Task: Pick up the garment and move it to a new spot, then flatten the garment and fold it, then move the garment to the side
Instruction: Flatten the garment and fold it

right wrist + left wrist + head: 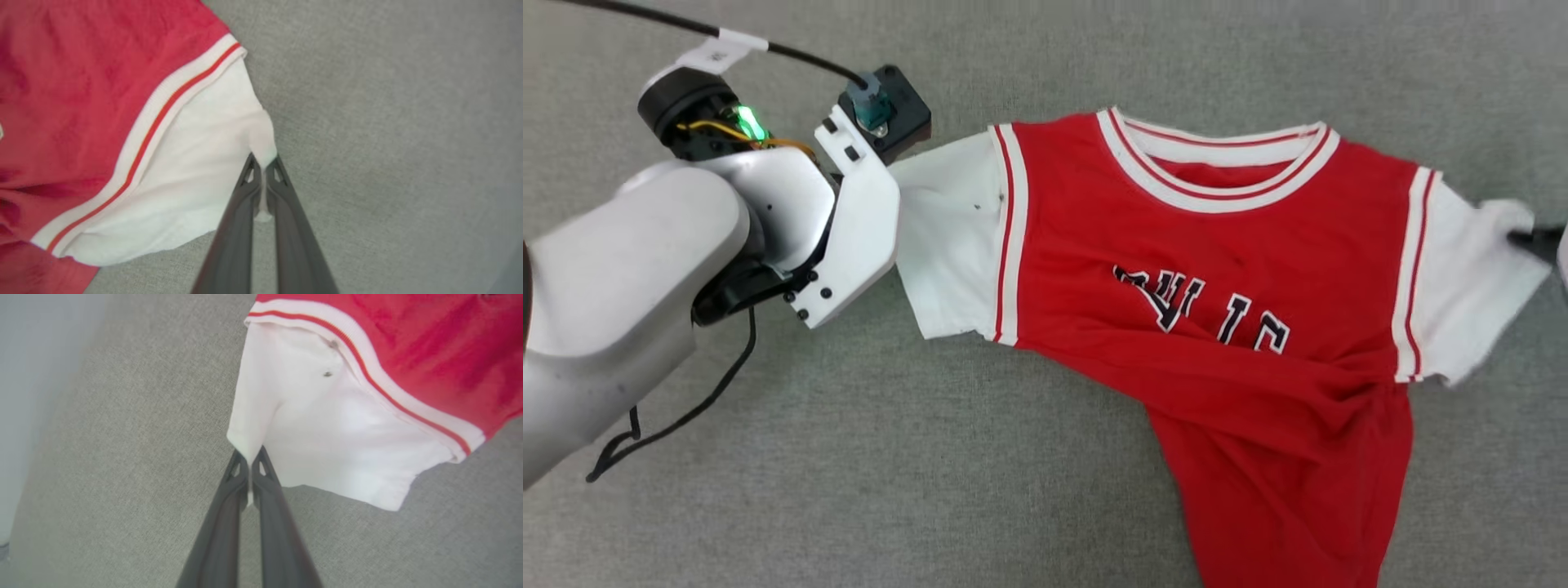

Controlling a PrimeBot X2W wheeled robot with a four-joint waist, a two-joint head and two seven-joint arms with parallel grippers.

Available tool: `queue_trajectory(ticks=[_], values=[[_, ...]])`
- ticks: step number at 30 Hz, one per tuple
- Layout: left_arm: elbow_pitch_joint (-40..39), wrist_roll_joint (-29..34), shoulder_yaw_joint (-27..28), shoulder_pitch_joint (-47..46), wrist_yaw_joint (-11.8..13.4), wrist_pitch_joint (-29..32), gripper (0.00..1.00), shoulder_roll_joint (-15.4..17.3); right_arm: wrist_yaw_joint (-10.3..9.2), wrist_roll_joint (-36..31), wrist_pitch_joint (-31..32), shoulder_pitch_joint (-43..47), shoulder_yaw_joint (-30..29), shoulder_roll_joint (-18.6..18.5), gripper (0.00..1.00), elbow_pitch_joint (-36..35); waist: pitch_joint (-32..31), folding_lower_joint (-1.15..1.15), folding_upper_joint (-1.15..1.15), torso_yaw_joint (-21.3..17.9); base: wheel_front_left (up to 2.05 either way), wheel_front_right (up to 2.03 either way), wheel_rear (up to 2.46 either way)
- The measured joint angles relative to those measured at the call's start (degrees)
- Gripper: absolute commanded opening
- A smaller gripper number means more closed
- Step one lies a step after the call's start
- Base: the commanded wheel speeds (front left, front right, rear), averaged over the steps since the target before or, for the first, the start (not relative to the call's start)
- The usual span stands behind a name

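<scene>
Cloth surface, grey and flecked, under the garment

The left hand was pinched closed on the outer edge of one white sleeve of the garment, its pale forearm angling in from that side. The right hand was clamped on the opposite sleeve's edge, long dark fingers pressed together.
</scene>
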Motion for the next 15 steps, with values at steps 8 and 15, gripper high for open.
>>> queue_trajectory(ticks=[8, 15], values=[[1.07, 1.71, 0.02, 0.02, 0.0, -8.79, 0.0, 0.0, 0.0, -1.35, -9.49, -4.07, 0.86, -2.88, 0.0, -2.03, -7.13, 0.0, 0.0, -0.19, 0.0, 0.0, 0.0], [1.92, 4.77, 1.65, -3.56, 0.02, -16.49, 0.0, 0.46, 0.0, -2.3, -15.38, -8.45, 0.56, -4.67, 0.0, -3.28, -12.61, 0.0, 0.0, -0.4, 0.0, 0.0, 0.0]])
